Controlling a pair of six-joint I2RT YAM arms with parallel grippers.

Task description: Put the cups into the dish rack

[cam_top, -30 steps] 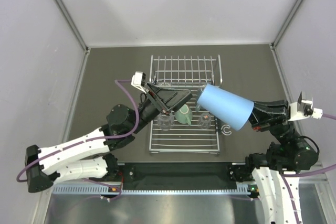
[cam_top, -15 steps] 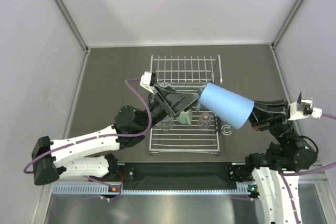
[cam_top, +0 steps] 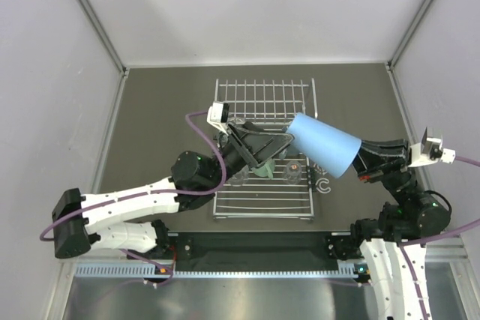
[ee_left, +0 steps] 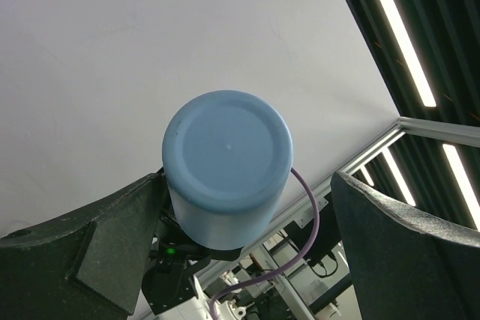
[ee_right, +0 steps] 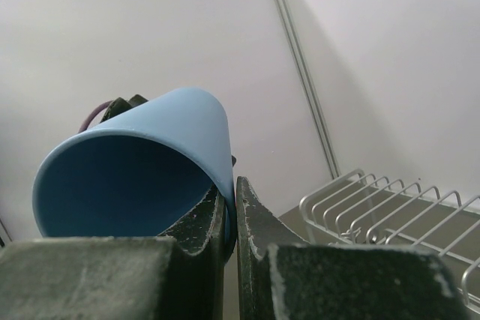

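Tumbler (cam_top: 324,145), light blue, tilted above your dish rack (cam_top: 262,100), rim pinched by your right gripper (ee_right: 231,201); your left gripper (ee_left: 247,185) gaped, 2 fingers framing its base.

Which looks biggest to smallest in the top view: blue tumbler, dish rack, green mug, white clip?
dish rack
blue tumbler (held up nearer the camera, so inflated)
green mug (partly hidden)
white clip
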